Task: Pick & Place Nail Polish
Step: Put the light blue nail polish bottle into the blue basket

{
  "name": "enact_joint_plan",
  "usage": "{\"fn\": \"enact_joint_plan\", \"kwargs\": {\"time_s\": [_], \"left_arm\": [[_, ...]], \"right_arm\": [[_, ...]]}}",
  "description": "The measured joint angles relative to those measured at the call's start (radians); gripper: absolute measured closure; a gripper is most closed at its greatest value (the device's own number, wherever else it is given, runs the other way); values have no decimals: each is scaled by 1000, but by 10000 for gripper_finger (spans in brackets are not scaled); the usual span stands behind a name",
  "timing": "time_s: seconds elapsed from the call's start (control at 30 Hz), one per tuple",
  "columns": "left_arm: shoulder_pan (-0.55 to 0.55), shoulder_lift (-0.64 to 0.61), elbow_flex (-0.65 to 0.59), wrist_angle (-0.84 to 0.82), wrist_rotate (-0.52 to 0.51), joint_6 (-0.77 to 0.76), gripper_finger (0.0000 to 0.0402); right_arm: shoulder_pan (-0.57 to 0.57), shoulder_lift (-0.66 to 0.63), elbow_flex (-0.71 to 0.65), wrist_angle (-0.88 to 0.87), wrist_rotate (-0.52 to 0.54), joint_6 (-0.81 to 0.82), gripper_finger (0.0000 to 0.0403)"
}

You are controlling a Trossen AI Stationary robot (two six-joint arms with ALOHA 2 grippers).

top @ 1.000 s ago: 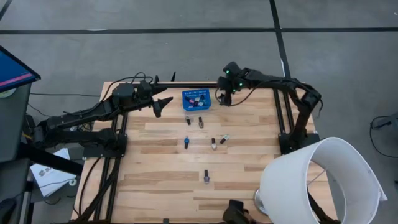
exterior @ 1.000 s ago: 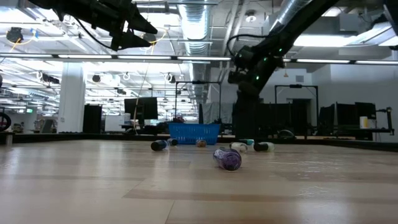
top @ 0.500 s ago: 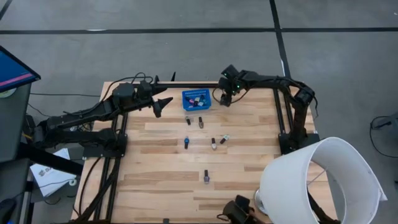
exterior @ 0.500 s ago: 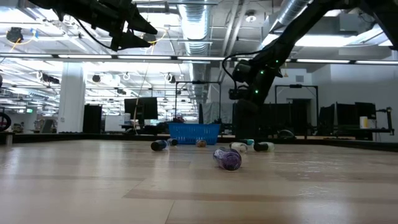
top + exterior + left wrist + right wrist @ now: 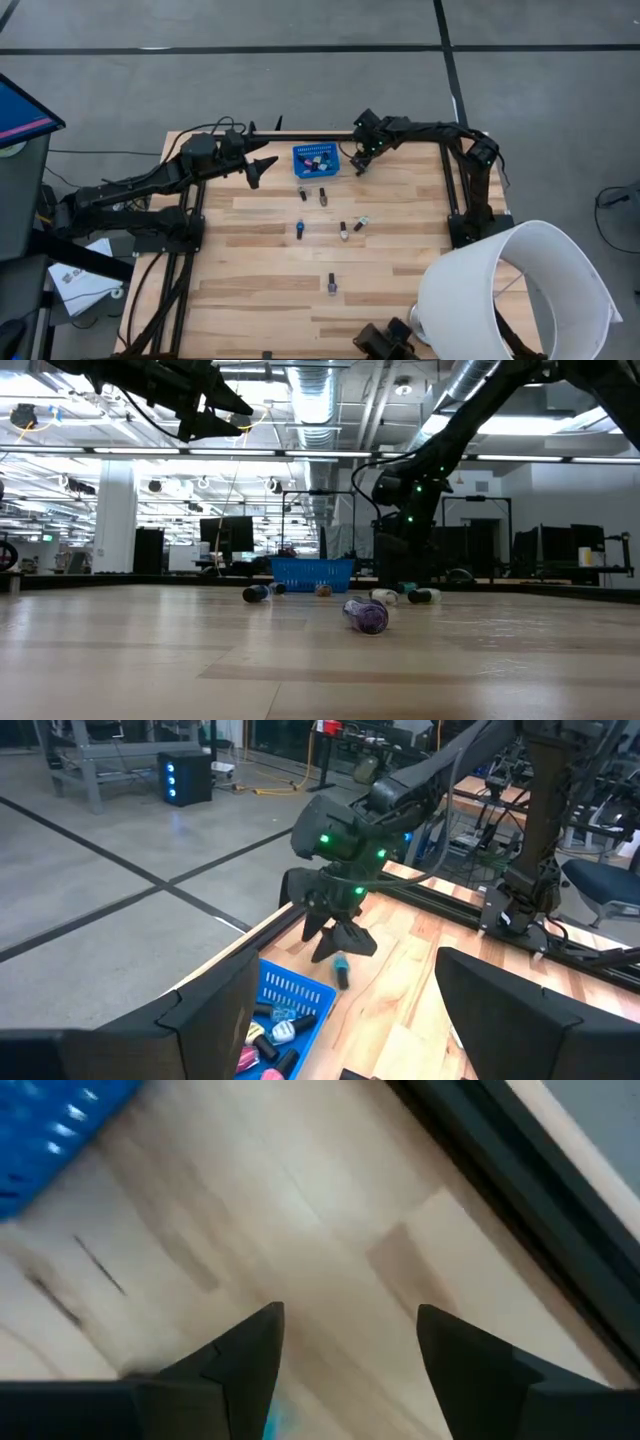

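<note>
Beside the blue basket (image 5: 316,160), right claw (image 5: 340,942) hangs spread above a teal bottle (image 5: 341,971).

Pale wood-plank surface (image 5: 270,270), light and tan strips. Bright blue mesh basket (image 5: 316,161) near the far edge, pink, dark and pale bottles inside (image 5: 268,1035). Loose nail polish (image 5: 331,284) purple with dark cap; another blue (image 5: 299,229), another teal (image 5: 361,223). Dark arms, green lights on the right one (image 5: 345,842). White lampshade (image 5: 520,290). Grey floor (image 5: 300,80), black lines.
</note>
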Motion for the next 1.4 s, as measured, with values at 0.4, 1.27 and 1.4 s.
{"fn": "enact_joint_plan", "kwargs": {"time_s": [0.4,1.27,1.4], "left_arm": [[0,0,0,0,0,-1,104],[0,0,0,0,0,1,104],[0,0,0,0,0,0,104]], "right_arm": [[95,-7,-1,-156,-4,0,198],[125,-129,-9,-343,26,3,147],[133,-129,-33,-360,26,0,147]]}}
